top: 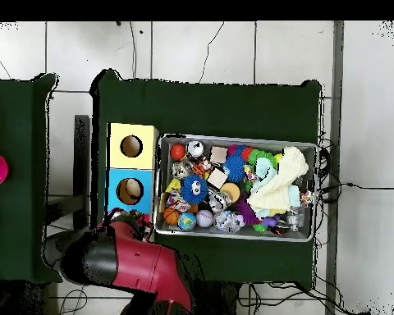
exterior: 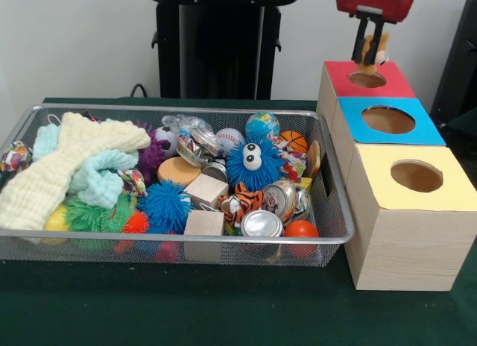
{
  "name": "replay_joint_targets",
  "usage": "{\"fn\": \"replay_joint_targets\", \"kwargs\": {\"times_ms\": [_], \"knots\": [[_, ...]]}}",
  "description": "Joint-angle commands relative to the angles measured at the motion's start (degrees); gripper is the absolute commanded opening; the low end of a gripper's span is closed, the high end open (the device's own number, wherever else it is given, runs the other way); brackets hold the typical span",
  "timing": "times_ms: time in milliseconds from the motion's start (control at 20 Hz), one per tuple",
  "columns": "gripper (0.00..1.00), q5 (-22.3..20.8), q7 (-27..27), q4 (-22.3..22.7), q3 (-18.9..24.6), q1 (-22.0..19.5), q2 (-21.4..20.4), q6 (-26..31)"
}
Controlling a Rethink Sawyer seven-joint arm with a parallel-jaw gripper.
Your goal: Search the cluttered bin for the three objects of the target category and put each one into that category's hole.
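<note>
My gripper (exterior: 370,54) hangs at the top right, shut on the tan-orange toy (exterior: 376,52), which dangles just above the round hole (exterior: 367,79) in the red-topped box. In the overhead view my red arm (top: 143,264) covers that box and the gripper. The wire-mesh bin (exterior: 186,238) lies to the left, but to the right in the overhead view (top: 237,237). The tiger-striped toy (exterior: 242,200) lies in the bin's clutter near its front right. The pale yellow cloth lies at the left of the bin in the front view.
The blue-topped box (exterior: 421,130) and the yellow-topped box (exterior: 373,167) stand in a row in front of the red one. The bin holds a fuzzy blue ball with eyes (exterior: 252,163), wooden cubes (exterior: 206,189), cans (exterior: 261,224), balls and folded cloths (exterior: 67,167).
</note>
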Motion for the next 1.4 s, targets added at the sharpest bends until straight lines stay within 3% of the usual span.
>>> {"fn": "replay_joint_targets", "kwargs": {"times_ms": [50, 550, 1050, 1400], "knots": [[0.0, 2.5, 11.7, -1.1, 4.5, -2.8, 3.8, -0.1], [0.0, 1.3, 10.6, 2.2, 8.3, -5.9, 5.7, -7.0], [0.0, 2.9, 14.9, 5.8, 9.2, -2.7, 5.7, -10.5], [0.0, 3.2, 14.9, 8.2, 11.1, -3.7, 5.2, -12.7]]}}
